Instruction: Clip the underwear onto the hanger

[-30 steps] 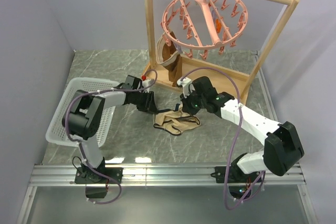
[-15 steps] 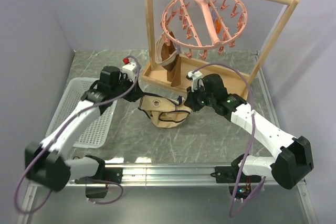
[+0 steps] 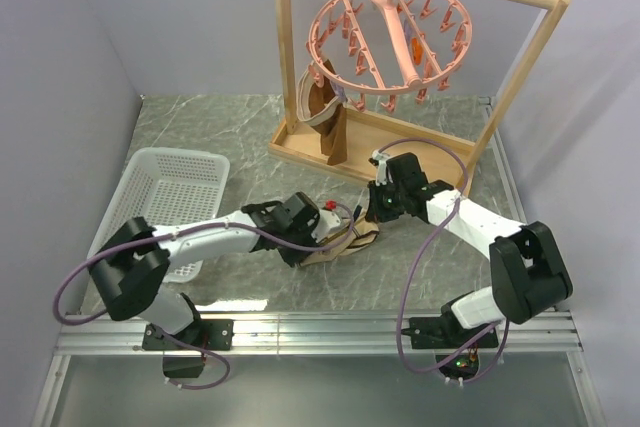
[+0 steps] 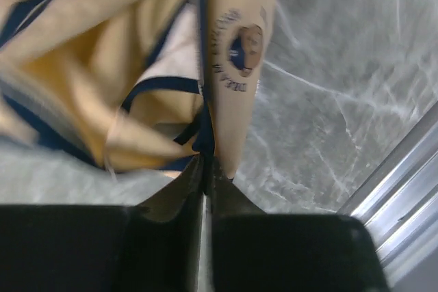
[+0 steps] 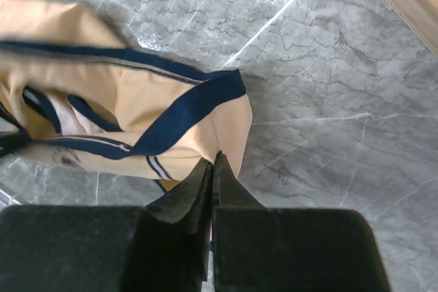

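underwear (image 3: 343,241): bunched between our grippers, held at both fingertips | handling: we judge it light, limp, sagging | hold: black-trimmed hem | left gripper (image 4: 205,162): pinched tight on trim | right gripper (image 5: 213,158): closed on hem corner | hanger (image 3: 388,42): well above, beyond right gripper

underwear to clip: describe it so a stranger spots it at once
Find the wooden rack at the back of the table, then look just in front of it. The crumpled underwear sits there, pale tan with thin dark trim, unlike the darker brown garment hanging in the rack.
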